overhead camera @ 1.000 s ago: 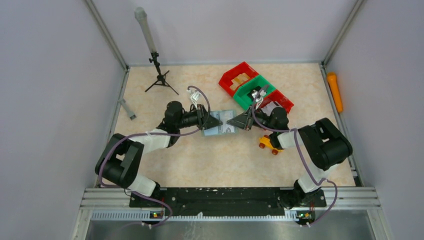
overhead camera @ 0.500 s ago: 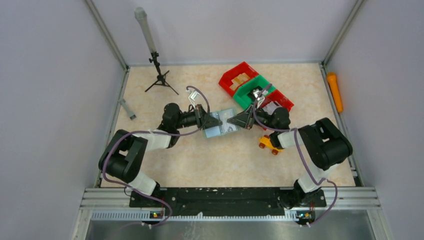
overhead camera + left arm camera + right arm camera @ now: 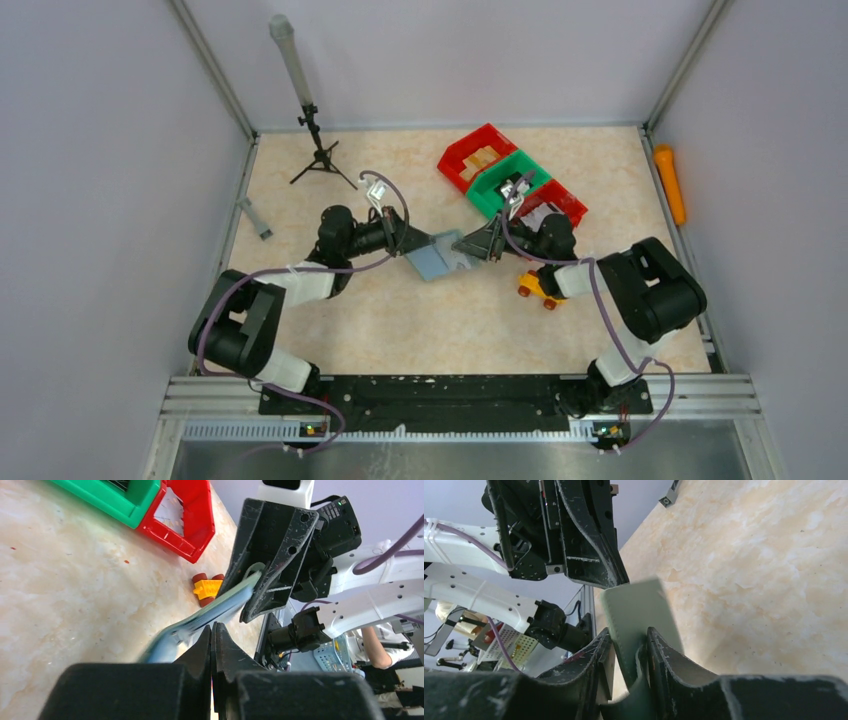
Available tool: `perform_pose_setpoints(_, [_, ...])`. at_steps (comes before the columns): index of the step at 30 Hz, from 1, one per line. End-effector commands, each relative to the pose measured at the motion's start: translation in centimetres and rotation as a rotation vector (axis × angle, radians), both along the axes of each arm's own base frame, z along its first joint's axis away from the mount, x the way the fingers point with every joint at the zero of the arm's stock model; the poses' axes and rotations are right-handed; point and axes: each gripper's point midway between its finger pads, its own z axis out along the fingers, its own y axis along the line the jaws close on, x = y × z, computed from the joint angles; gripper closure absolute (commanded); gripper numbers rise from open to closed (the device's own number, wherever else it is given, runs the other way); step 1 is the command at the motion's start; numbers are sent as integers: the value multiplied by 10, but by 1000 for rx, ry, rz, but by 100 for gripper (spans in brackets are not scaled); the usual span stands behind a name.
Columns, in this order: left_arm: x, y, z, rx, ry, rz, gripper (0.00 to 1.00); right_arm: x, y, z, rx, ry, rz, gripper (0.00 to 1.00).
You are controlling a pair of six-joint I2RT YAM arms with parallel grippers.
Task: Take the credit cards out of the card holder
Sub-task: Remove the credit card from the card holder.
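Note:
The grey-green card holder (image 3: pixel 438 260) hangs tilted between my two grippers, its paler inner face turned up in the top view. My left gripper (image 3: pixel 412 243) is shut, its tips (image 3: pixel 212 626) pressed together at the holder's near corner (image 3: pixel 220 609). My right gripper (image 3: pixel 468 245) has the opposite edge between its fingers (image 3: pixel 629 635). There the holder (image 3: pixel 634 605) leans on one finger and a gap shows at the other. In the right wrist view the left gripper (image 3: pixel 618 583) meets the holder's far corner. The credit cards are hidden.
Red and green bins (image 3: pixel 510 175) stand just behind the right gripper. A yellow toy car (image 3: pixel 537 288) lies beside the right forearm. A small black tripod (image 3: pixel 320 155) stands at the back left, and an orange object (image 3: pixel 668 183) lies along the right wall.
My left gripper closed and drew back to the left, turning the holder and showing its pale inside. The right gripper's jaws loosened round the other edge.

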Motion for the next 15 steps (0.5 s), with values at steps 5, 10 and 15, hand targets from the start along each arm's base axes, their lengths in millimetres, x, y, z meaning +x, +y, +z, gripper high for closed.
perform_pose_setpoints(5, [9, 6, 4, -6, -12, 32, 100, 8, -2, 20, 29, -72, -24, 98])
perform_pose_setpoints(10, [12, 6, -3, 23, 14, 37, 100, 14, -1, 10, -10, -39, -46, 100])
perform_pose_setpoints(15, [17, 10, -9, 75, 18, 75, 87, 28, -5, -7, -63, 22, -105, 100])
